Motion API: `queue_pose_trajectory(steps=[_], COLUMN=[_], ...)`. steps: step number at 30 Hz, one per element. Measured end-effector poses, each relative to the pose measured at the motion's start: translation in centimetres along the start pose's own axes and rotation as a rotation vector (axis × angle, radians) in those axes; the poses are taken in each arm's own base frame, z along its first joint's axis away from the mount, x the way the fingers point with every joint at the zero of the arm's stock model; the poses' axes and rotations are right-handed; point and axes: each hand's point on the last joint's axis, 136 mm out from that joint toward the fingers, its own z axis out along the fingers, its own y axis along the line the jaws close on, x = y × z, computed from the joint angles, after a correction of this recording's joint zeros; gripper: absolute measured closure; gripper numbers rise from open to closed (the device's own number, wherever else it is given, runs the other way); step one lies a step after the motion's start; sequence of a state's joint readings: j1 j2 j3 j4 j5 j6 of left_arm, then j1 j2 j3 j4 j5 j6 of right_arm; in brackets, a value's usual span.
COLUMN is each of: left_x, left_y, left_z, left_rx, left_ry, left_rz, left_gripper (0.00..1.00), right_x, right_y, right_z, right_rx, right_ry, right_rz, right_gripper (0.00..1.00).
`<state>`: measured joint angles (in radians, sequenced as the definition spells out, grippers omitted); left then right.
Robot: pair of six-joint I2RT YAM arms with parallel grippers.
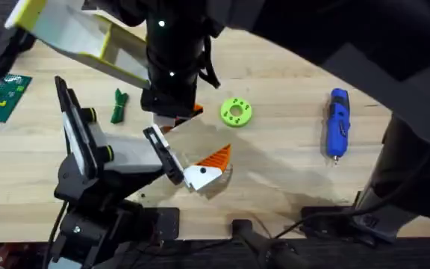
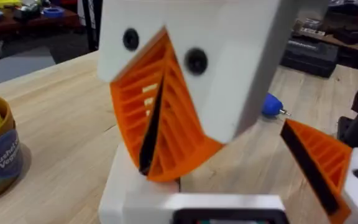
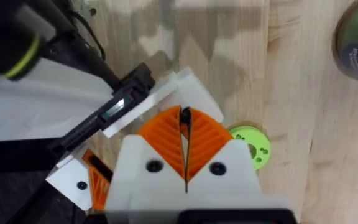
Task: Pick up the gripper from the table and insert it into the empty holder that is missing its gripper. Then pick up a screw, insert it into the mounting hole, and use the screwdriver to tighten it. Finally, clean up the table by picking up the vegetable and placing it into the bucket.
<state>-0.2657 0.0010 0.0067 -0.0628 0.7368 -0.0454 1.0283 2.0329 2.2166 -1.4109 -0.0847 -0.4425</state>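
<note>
Where the right gripper (image 3: 185, 124) hangs over the holder (image 3: 120, 109), its pads are pressed together; whether anything is pinched between them cannot be told. On the left gripper (image 2: 157, 124), the pads are wide apart, with nothing held between them. A white finger (image 1: 209, 170) sits at the holder's end. The vegetable (image 1: 119, 105) lies left of the disc (image 1: 235, 112), and the screwdriver (image 1: 338, 123) lies well right.

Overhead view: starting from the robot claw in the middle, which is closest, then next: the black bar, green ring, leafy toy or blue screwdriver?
From the right gripper:
1. Black bar, just beside it, toward the arms' bases.
2. Green ring to its right and leafy toy to its left: too close to call.
3. Blue screwdriver, far off to the right.
</note>
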Motion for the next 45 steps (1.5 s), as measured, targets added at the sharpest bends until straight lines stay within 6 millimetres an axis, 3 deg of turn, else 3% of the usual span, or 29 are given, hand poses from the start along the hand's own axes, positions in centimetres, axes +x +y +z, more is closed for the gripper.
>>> queue_pose_trajectory(steps=[33,34,35,40,41,45], left_x=[0.0,0.0,0.0,0.0,0.0,0.0], left_y=[0.0,0.0,0.0,0.0,0.0,0.0], left_z=[0.0,0.0,0.0,0.0,0.0,0.0], left_rx=[0.000,0.000,-0.001,-0.001,-0.001,-0.001], left_ry=[0.000,0.000,0.000,0.000,0.000,-0.001], left_rz=[0.000,0.000,0.000,0.000,0.000,0.001], left_gripper=[0.015,0.015,0.015,0.015,0.015,0.015], right_x=[0.1,0.1,0.2,0.5,0.7,0.6], right_y=[0.1,0.1,0.1,-0.4,-0.7,-0.9], right_z=[0.0,0.0,0.0,-0.1,-0.1,-0.4], right_rx=[-0.004,-0.005,-0.008,0.004,0.008,0.013], right_ry=[0.004,0.004,0.005,0.016,0.016,0.010], right_rz=[-0.014,-0.013,-0.012,-0.013,-0.010,-0.009], right_gripper=[0.986,0.935,0.813,0.110,0.032,0.007])
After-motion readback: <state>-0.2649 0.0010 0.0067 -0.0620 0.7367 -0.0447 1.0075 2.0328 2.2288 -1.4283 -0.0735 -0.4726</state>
